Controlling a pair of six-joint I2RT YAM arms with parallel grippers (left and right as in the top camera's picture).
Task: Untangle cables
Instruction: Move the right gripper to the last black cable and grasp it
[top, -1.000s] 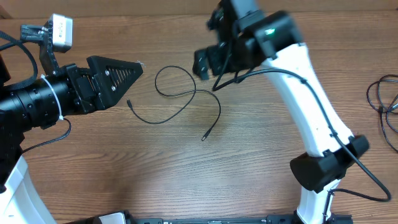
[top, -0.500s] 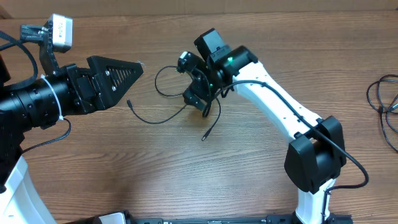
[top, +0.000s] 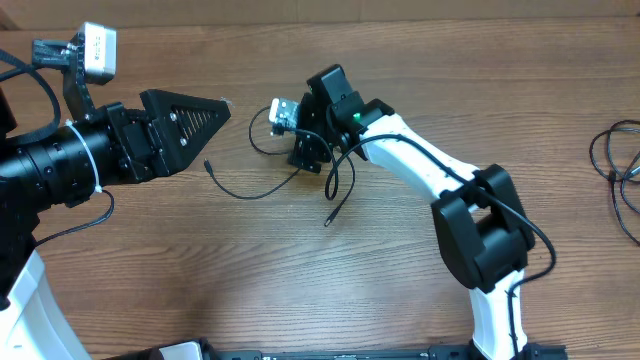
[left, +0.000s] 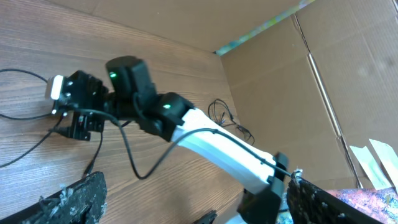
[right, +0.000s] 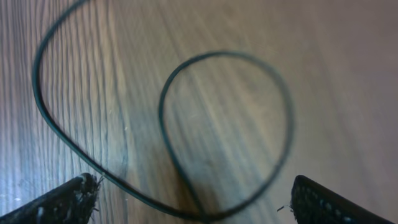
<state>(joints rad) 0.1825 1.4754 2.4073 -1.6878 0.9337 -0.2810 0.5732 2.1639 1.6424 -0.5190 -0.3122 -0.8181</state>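
A thin black cable (top: 245, 196) lies loose on the wooden table, with a loop at mid-table and small plug ends at its left and lower right. My right gripper (top: 302, 150) is low over the loop. In the right wrist view its fingers (right: 199, 202) are wide apart and hold nothing, and the cable loop (right: 161, 109) lies on the wood between them. My left gripper (top: 215, 112) is open and empty, left of the cable and apart from it. The left wrist view shows my left fingers (left: 193, 205) spread, the right gripper (left: 78, 121) and the cable (left: 25, 149).
Another bundle of thin black cables (top: 618, 150) lies at the table's far right edge; it also shows in the left wrist view (left: 224, 115). The right arm (top: 470, 215) stretches across mid-table. Cardboard walls (left: 311, 93) stand behind.
My right arm has swung left and down, from raised at the back of the table to low over the cable loop. The left arm and the cable have not moved.
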